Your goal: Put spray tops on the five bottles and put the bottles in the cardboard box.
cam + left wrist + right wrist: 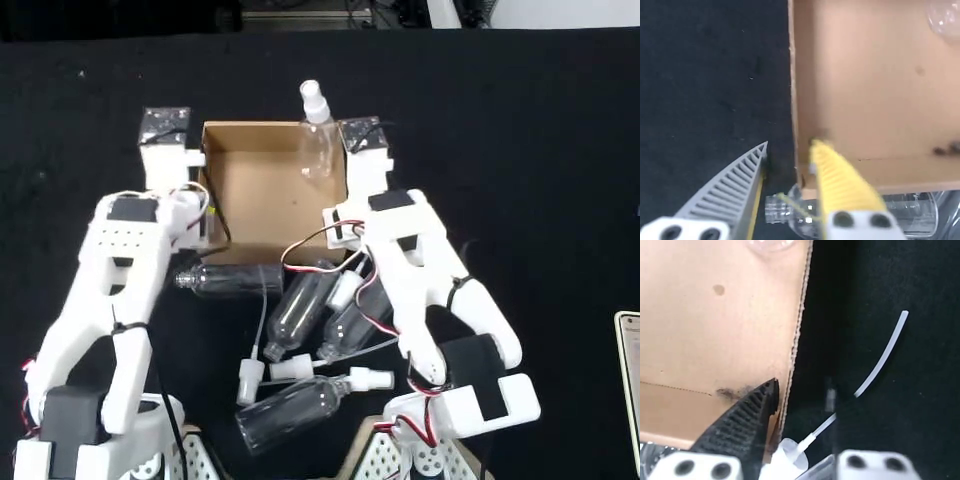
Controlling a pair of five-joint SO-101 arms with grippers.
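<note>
The cardboard box (262, 232) stands at the table's middle back. One clear bottle with a spray top (317, 140) stands upright against its back right corner. My left gripper (789, 146) is open, its fingers astride the box's front left corner (796, 165), above an uncapped bottle's neck (777, 207). My right gripper (802, 390) is open at the box's front right corner (790, 375), with a white spray top (787, 454) and its tube (880, 360) below it. In front of the box lie the uncapped bottle (225, 279), two more bottles (300, 305) (352, 322) and a capped one (300, 405).
Two loose spray tops (250, 378) (290, 369) lie among the bottles near the arms' bases. The box floor (875, 85) is bare apart from the upright bottle. Black cloth covers the table, with free room left and right of the box. A pale object (630, 380) sits at the right edge.
</note>
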